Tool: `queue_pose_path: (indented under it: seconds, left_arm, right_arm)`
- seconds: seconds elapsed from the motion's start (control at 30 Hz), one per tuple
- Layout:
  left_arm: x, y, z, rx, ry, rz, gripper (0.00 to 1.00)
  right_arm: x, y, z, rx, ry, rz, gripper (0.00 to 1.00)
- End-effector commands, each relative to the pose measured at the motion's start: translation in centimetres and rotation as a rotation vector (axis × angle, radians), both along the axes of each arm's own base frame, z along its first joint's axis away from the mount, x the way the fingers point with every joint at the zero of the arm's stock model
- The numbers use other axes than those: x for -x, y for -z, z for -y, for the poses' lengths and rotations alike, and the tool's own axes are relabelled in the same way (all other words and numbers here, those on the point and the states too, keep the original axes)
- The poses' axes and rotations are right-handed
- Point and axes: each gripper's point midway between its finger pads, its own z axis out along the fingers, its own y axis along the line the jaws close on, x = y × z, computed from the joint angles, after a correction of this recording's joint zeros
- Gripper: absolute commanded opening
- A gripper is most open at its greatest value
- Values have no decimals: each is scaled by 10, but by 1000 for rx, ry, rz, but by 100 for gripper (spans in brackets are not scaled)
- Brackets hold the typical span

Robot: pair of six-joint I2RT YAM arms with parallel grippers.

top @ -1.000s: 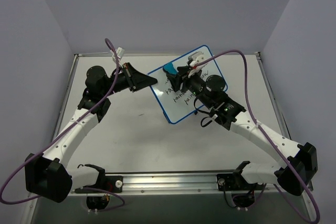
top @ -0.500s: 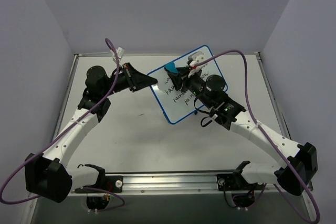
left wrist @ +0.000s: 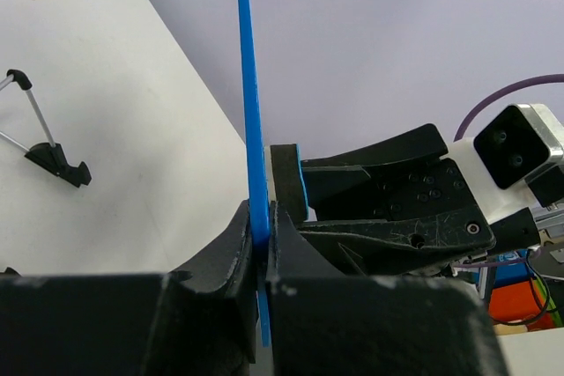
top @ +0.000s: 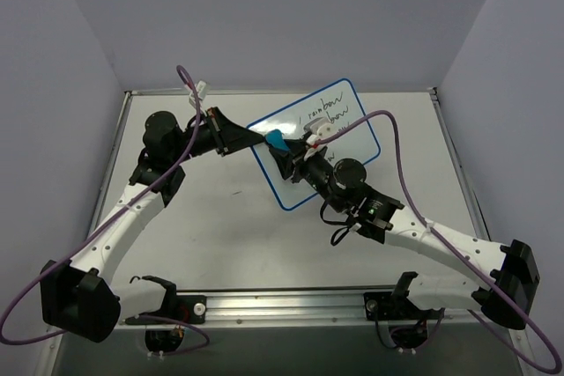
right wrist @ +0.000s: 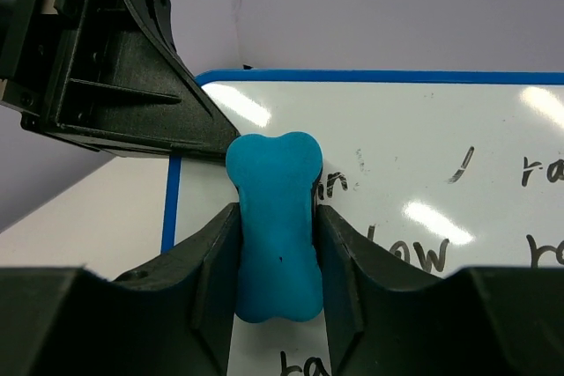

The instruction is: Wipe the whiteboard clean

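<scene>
Toward the far middle of the bench (top: 211, 217), the whiteboard (top: 308, 116) is pinched at its left corner by the left claw (top: 256, 136). The right claw (top: 282, 151), just beside it, grips the eraser (right wrist: 271, 173), and the writing lies far-right along the board.

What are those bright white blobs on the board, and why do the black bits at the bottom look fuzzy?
Right wrist view: the blobs are light bouncing off the whiteboard; the right gripper, holding the blue eraser, sits close to the lens, so it blurs. Left wrist view: the left gripper blurs likewise. Top external view: soft, even light.
</scene>
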Motion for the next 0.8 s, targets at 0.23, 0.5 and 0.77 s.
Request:
queue_pose_path:
  seconds: [0.23,0.5,0.77]
  left_arm:
    - [67,-113,-11,163,101,345,2]
    - [82,-118,-13,143,139,407,2]
    - [75,-117,-12,142,121,431,2]
  right_arm:
    - [-71,40,70,92,228,-124,12]
    - [-103,47,111,102,233,-211,12]
    - [-64,30,42,92,36,-192,11]
